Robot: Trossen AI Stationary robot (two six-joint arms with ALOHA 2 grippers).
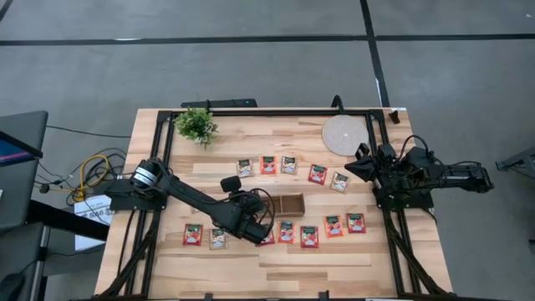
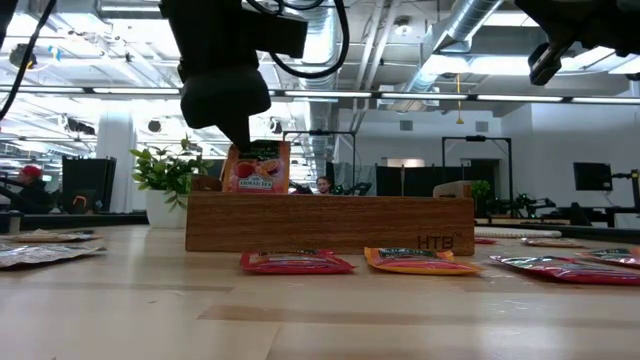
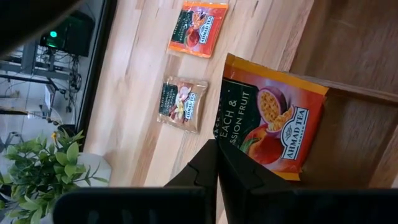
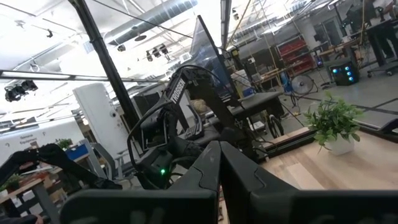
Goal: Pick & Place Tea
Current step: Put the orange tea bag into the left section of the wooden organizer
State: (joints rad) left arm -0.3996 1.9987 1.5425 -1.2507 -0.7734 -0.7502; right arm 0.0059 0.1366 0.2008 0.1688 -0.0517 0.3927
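left gripper pinched shut on one orange square tea sachet, upright over the long brown wooden tray, apparently its first; about a dozen flat sachets left on the pale wood table; right gripper closed, empty, parked at the edge

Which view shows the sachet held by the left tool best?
Left wrist view: the held sachet is seen up close, print readable, pinched by the shut left tool. Low view shows it above the tray; high view hides it; right wrist view misses it.
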